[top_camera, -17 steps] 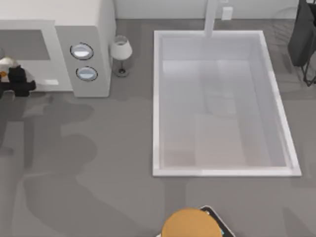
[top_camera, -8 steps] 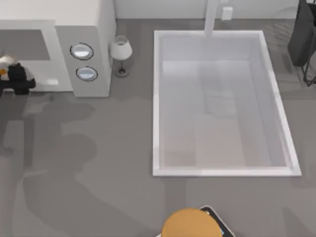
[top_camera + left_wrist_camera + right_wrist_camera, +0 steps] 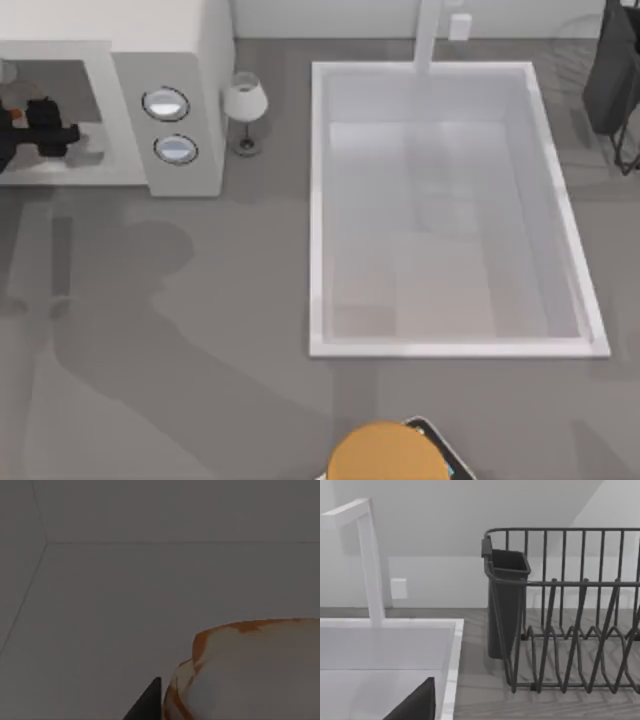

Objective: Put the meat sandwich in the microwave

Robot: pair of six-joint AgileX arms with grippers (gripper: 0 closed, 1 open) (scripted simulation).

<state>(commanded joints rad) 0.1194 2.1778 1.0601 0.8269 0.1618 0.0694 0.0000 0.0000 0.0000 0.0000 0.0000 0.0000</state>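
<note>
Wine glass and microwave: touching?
Apart. The top view shows grey counter between the wine glass and the microwave side wall; the glass stands beside it, free.

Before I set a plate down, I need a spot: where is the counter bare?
Bare counter runs below the microwave to the sink rim. It is crowded at the wine glass between them, near the tan dome, and in the cavity, where the left hand holds the meat sandwich.
</note>
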